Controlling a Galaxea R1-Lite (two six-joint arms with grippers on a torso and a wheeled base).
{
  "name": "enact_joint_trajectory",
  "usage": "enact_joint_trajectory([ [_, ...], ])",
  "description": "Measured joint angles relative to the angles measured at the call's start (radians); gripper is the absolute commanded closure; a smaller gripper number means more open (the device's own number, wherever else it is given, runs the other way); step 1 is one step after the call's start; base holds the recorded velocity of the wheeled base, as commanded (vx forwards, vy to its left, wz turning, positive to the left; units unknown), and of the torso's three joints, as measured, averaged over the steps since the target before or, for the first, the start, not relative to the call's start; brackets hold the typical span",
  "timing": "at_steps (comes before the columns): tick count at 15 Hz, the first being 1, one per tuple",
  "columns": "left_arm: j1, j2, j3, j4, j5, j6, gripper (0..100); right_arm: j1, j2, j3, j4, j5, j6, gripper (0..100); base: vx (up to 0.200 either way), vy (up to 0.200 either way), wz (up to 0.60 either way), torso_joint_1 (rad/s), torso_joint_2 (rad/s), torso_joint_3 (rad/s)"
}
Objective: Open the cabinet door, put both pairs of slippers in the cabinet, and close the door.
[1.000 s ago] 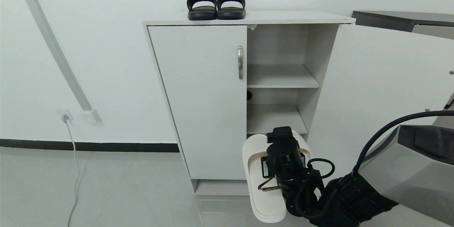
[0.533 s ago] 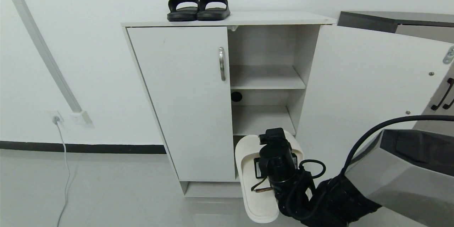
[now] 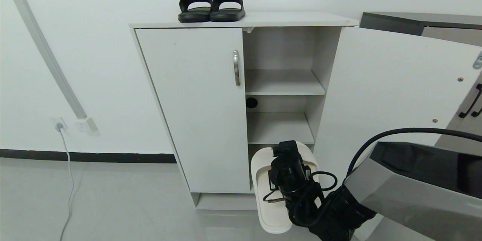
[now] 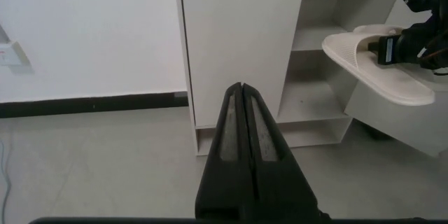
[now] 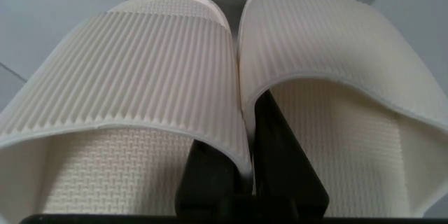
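On the cabinet (image 3: 301,19) top, left: black slippers (image 3: 211,6), untouched. Below, left door (image 3: 192,109) shut. Left gripper (image 4: 241,91) pinched flat together on nothing, low before the cabinet. Right of centre: white slippers (image 3: 260,184), clamped by their inner edges in the right gripper (image 5: 246,164), eased closer to the bottom opening than a second ago. Likely about to shelve this first pair. Right door (image 3: 384,94) wide open.

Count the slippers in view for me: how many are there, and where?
4. Two black slippers sit side by side on the cabinet top. Two cream slippers are clamped together in the right hand, low in front of its open side. None seem hidden.
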Motion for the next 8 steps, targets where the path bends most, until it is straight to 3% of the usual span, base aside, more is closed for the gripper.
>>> enact_joint_trajectory([
  [4, 0.000, 0.000, 0.000, 0.000, -0.001, 0.000, 100, -0.003, 0.015, -0.004, 0.000, 0.000, 0.000, 100, 0.000, 0.000, 0.00, 0.000, 0.00, 0.000],
  [8, 0.000, 0.000, 0.000, 0.000, -0.001, 0.000, 100, -0.005, 0.021, -0.005, -0.001, 0.000, 0.000, 100, 0.000, 0.000, 0.00, 0.001, 0.00, -0.155],
])
